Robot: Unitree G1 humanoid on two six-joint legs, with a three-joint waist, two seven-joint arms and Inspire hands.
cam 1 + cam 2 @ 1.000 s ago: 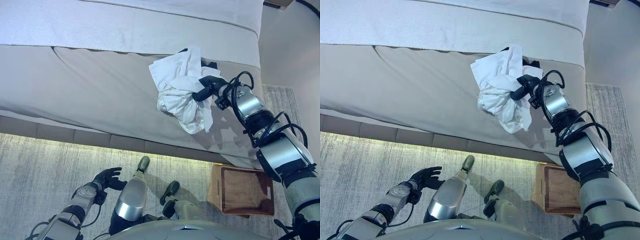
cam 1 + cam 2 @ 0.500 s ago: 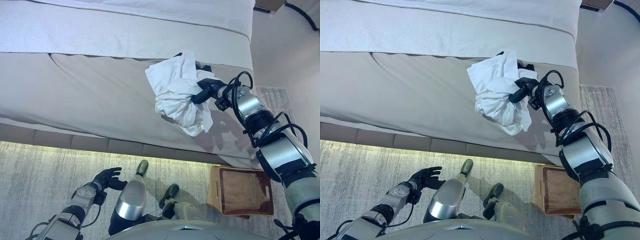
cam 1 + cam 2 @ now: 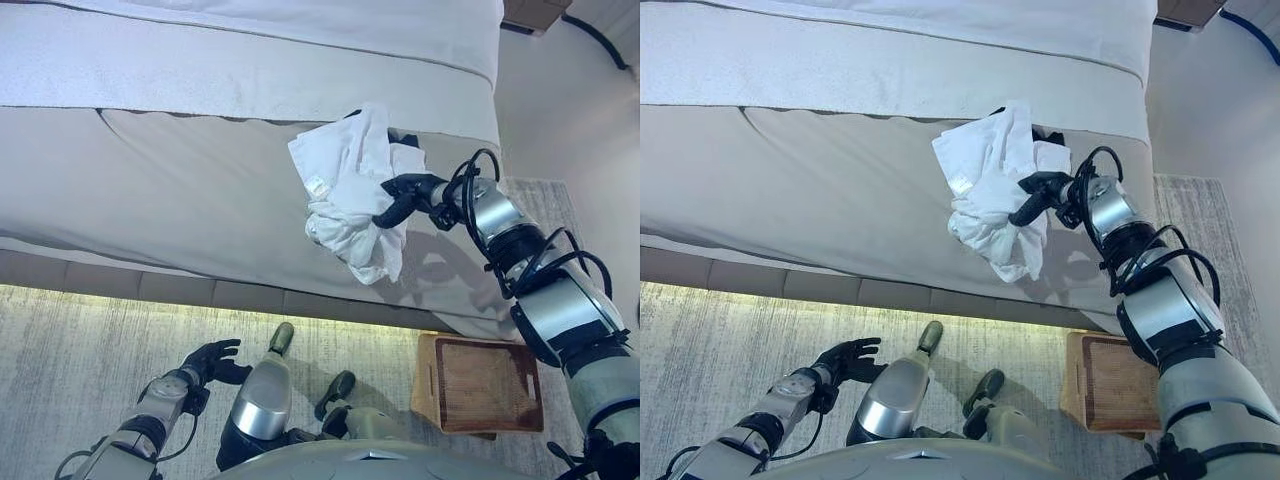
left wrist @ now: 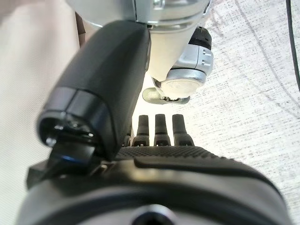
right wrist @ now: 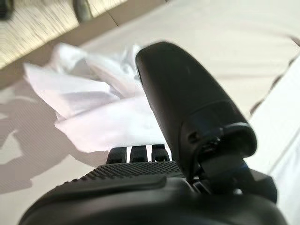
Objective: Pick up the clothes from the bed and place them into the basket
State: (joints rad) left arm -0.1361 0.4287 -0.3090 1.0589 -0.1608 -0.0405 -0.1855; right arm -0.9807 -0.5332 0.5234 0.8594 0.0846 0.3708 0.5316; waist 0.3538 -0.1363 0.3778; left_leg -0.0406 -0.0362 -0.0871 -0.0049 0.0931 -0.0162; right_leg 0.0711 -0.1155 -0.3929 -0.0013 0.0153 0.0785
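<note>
Over the bed point(image 3: 180, 190), right robot hand point(image 3: 405, 195) opens at white clothes point(image 3: 345, 190), bunched, lying on the bed. Wicker basket point(image 3: 478, 385) on floor below. Left robot hand point(image 3: 212, 358) low, fingers relaxed, holding nothing.

Head stereo pair looks down on bed point(image 3: 200, 190); wrist cameras sit close.

Right hand point(image 3: 400, 197) fingers visible against clothes point(image 3: 345, 190).

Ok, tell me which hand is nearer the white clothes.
Right. The right hand is at the white clothes on the bed; the left hand hangs low over the rug.
</note>
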